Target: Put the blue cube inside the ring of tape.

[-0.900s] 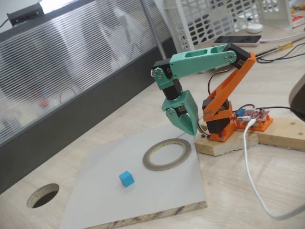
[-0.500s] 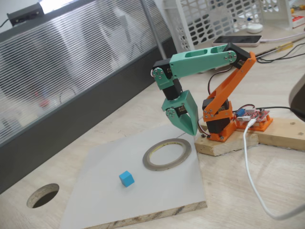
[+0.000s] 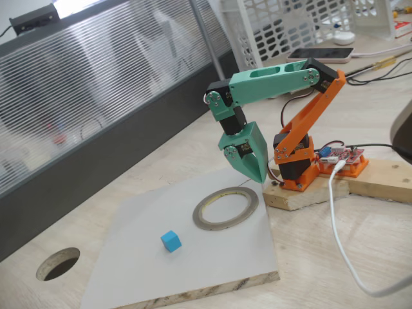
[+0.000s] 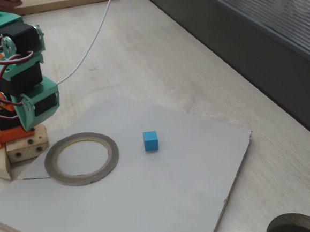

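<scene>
here the fingers (image 3: pixel 252 168) hang pressed together into one green wedge, empty, tip aimed down at the far rim of the ring of tape (image 3: pixel 225 208) and stopping short of the grey board (image 3: pixel 193 264) that lies on the counter (image 3: pixel 335 257). in the other fixed view the green wrist block (image 4: pixel 33 104) stands just behind the ring of tape (image 4: pixel 82 158), beside the wooden foot of the arm's base (image 4: pixel 18 151).

the blue cube (image 3: pixel 170 241) sits flat on the board, outside the ring and apart from it, toward the board's near edge in that view; in the other fixed view the blue cube (image 4: pixel 151 140) lies just to the right of the ring, nothing touching it.

as i judge it, the main risks are these: the fingers must pass over the ring to reach the cube, and a low sweep could catch the thin roll and shove it. a cube this small leaves little margin, so fingers coming down off-centre could knock it sliding on the smooth board. released from too high, it could bounce out over the low rim.

the cube has no long axis. it rests square on one face, its side edges turned a little askew to the board's edges. the ring lies flat, opening facing up.
</scene>
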Controlling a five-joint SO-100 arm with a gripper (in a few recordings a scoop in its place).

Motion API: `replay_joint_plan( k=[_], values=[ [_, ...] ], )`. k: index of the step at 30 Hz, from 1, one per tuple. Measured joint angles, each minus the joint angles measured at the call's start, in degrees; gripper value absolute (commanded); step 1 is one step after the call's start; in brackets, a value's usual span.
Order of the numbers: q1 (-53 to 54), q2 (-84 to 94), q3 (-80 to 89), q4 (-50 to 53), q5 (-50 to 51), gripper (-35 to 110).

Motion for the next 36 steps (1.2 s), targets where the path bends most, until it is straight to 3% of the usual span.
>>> replay_joint_plan(
  k=[8, 26, 36],
  values=[
    [0.0, 0.0, -0.3, 0.0, -0.4, 0],
    [-0.4, -9.3, -22.9, 0.8, -0.4, 0],
    [-15.5, -14.3, -23.5, 0.3, 0.0, 0]
  ],
)
